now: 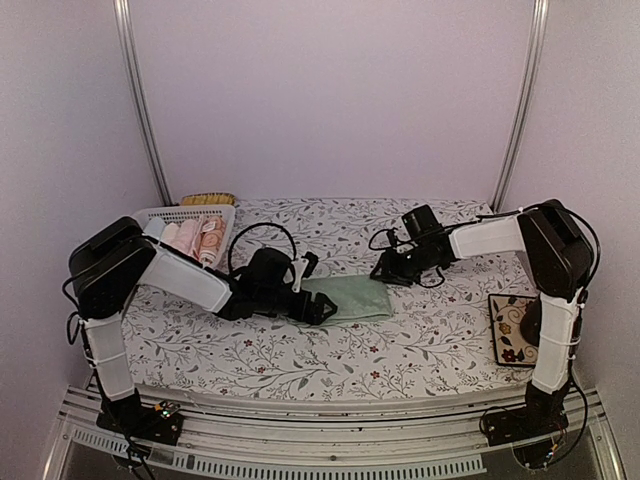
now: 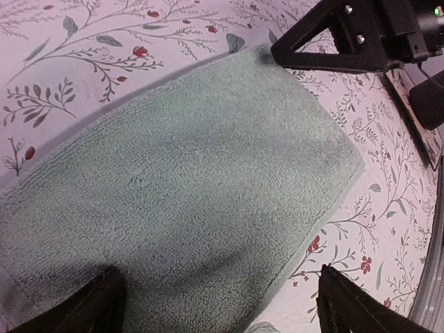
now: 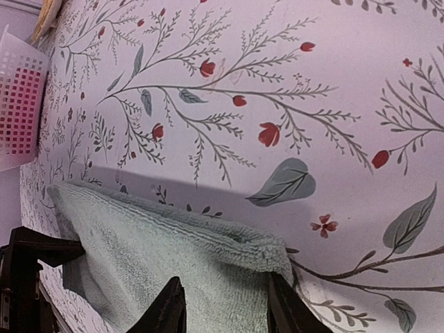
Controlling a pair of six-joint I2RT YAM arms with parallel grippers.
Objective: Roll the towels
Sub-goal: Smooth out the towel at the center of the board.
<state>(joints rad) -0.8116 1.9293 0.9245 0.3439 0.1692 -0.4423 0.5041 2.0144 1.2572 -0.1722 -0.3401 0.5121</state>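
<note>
The pale mint green towel (image 1: 355, 297) lies mid-table on the flowered cloth and fills the left wrist view (image 2: 180, 187). My left gripper (image 1: 318, 303) hovers at its left end, open wide (image 2: 218, 309); one finger (image 2: 90, 305) is over the towel, the other (image 2: 354, 305) over the cloth. My right gripper (image 1: 385, 272) is at the towel's far right corner (image 3: 229, 243), which curls up off the table between the narrowed fingers (image 3: 227, 312). The orange-salmon towel (image 1: 200, 240) sits rolled in the basket.
The white lattice basket (image 1: 185, 215) stands at the back left and shows in the right wrist view (image 3: 21, 104). A straw-coloured brush (image 1: 207, 199) lies behind it. A patterned tile (image 1: 512, 328) lies by the right arm's base.
</note>
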